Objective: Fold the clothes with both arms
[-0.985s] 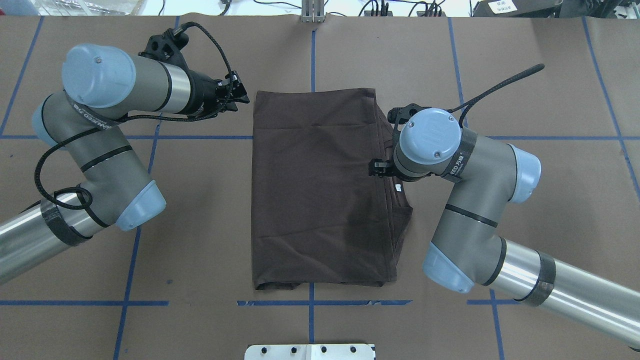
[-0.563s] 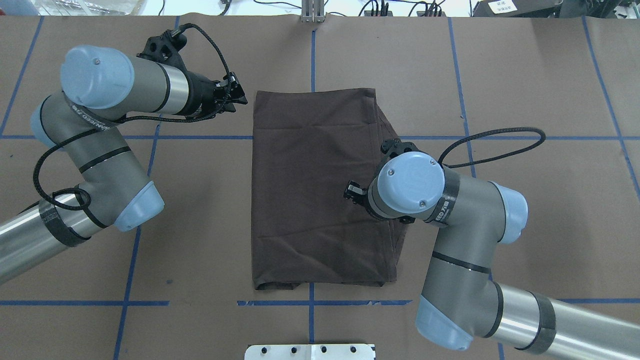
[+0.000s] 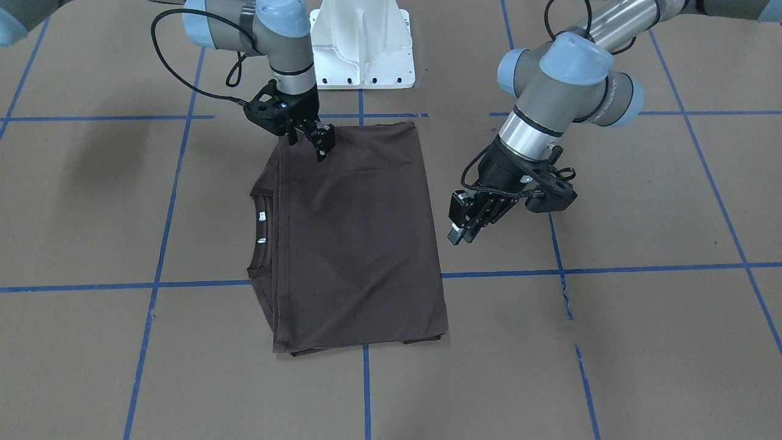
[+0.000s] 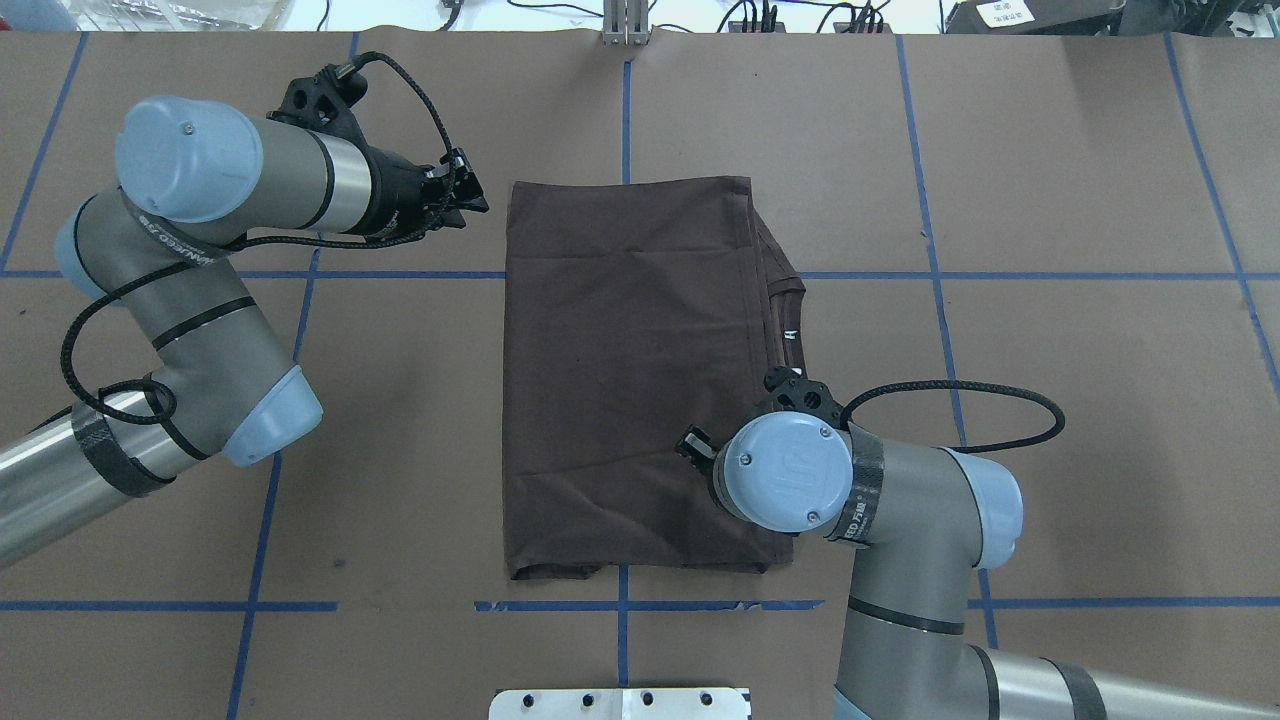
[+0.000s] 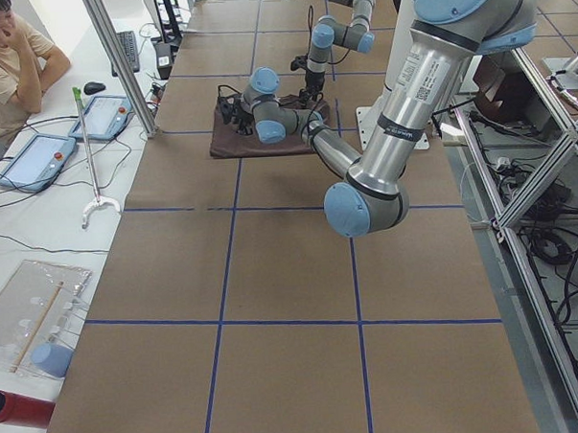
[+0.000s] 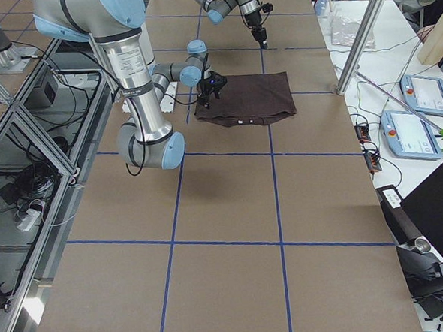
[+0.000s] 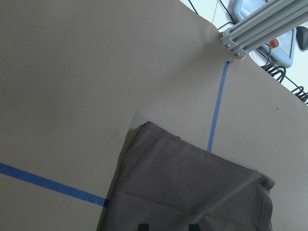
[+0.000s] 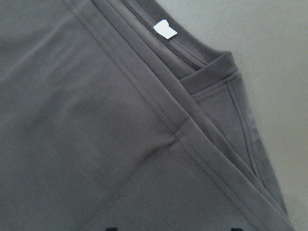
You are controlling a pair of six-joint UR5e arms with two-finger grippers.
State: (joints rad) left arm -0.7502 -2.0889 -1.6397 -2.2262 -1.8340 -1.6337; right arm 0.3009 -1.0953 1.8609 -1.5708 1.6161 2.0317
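The clothes are one dark brown T-shirt (image 4: 630, 380), lying folded into a tall rectangle in the middle of the table. Its ribbed collar (image 3: 259, 235) and white neck tags (image 3: 261, 216) stick out along the edge on my right side. My right gripper (image 3: 309, 143) hangs open, holding nothing, over the shirt's corner nearest the base; in the overhead view its wrist hides most of the gripper (image 4: 693, 443). My left gripper (image 4: 468, 194) hovers open and holding nothing, just off the shirt's far left corner, and the front view shows that gripper (image 3: 459, 234) beside the shirt's edge.
Brown paper with blue tape lines (image 4: 400, 274) covers the table. The white base block (image 3: 360, 49) stands at the robot's edge. An aluminium post (image 4: 625, 25) rises at the far edge. A person (image 5: 4, 56) sits beyond that edge with tablets (image 5: 37, 160).
My right arm has swept along the shirt's right edge from the collar toward the base, uncovering the collar and tags. The left gripper has stayed almost still beside the shirt.
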